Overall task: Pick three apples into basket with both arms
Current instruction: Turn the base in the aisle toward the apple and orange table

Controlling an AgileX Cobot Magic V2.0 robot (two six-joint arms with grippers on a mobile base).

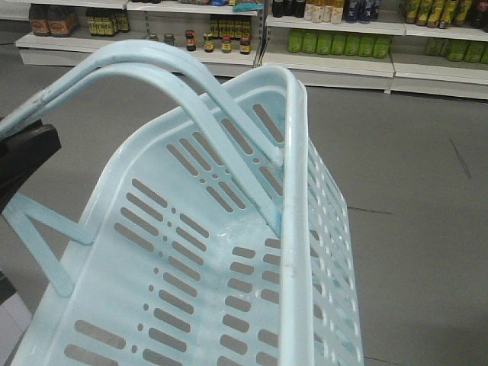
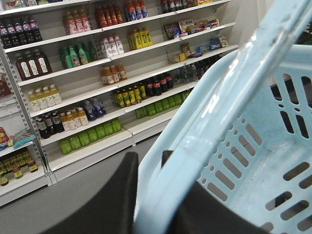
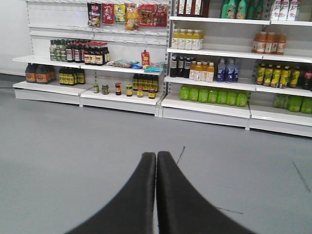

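Observation:
The pale blue basket (image 1: 292, 145) fills the front view, tilted and hanging in the air, and its slotted inside shows nothing in it. Its two hoop handles (image 1: 152, 61) arc over to the left edge, where my left gripper (image 1: 27, 152) holds them. In the left wrist view the left gripper (image 2: 148, 158) is shut on the handles (image 2: 219, 102), with the basket wall (image 2: 258, 161) just to the right. My right gripper (image 3: 156, 155) is shut with nothing between its fingers and points at bare grey floor. No apples are in view.
Shop shelves (image 3: 204, 102) stocked with bottles and jars line the far side of the grey floor (image 1: 412, 168). Taller shelves of drinks (image 2: 83, 97) stand close by in the left wrist view.

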